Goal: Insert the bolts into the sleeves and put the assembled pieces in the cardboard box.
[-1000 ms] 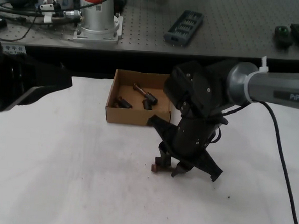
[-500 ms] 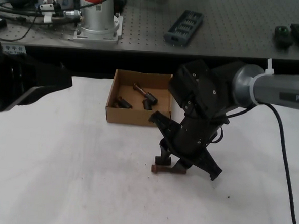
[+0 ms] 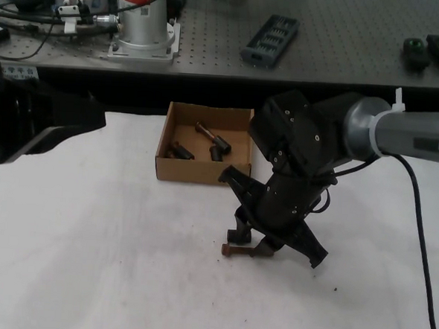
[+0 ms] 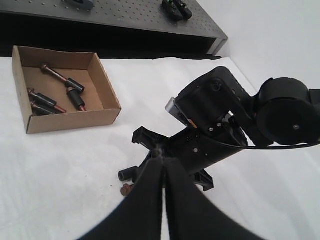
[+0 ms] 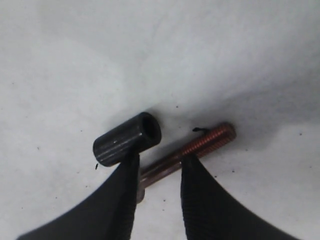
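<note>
A copper bolt lies on the white cloth, slanting across the gap of my right gripper. The fingers are open, a little apart and low over the cloth, one on each side of the shank. A black sleeve lies loose against the outer side of one finger. From above, the right gripper stands over the bolt in front of the cardboard box. Several assembled pieces lie in the box. My left gripper is shut on nothing and hangs high to the left, looking down on the sleeve.
The cardboard box stands at the cloth's far edge. Behind it runs a perforated bench with a metal post base, a grey rack and two green-black parts. The right arm's cable trails to the right.
The right gripper's fingers have stayed the same distance apart over the bolt, and more of the bolt's length now shows beneath them. The left arm has not moved.
</note>
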Controlling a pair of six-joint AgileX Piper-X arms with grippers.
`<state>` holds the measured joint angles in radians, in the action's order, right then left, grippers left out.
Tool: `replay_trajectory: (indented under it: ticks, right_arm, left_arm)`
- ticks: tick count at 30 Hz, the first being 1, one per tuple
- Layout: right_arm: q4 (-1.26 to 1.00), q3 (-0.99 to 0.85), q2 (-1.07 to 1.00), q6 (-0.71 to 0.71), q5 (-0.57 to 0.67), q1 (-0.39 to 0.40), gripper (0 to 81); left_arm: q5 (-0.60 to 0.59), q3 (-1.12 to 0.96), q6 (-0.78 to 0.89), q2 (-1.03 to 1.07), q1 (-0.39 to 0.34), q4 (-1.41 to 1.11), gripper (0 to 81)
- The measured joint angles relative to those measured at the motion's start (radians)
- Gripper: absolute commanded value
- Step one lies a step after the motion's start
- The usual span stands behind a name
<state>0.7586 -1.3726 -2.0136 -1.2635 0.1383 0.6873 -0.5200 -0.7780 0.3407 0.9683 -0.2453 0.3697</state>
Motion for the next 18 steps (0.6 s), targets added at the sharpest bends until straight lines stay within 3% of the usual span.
replay_trajectory:
  ticks: [11, 18]
  right_arm:
    - [0.0, 0.0, 0.0, 0.034, 0.004, 0.0, 24.4]
    - [0.025, 0.014, 0.037, 0.251, 0.012, -0.003, 24.4]
  left_arm:
    - [0.0, 0.0, 0.0, 0.0, 0.0, 0.0, 2.0]
    - [0.0, 0.0, 0.0, 0.0, 0.0, 0.0, 2.0]
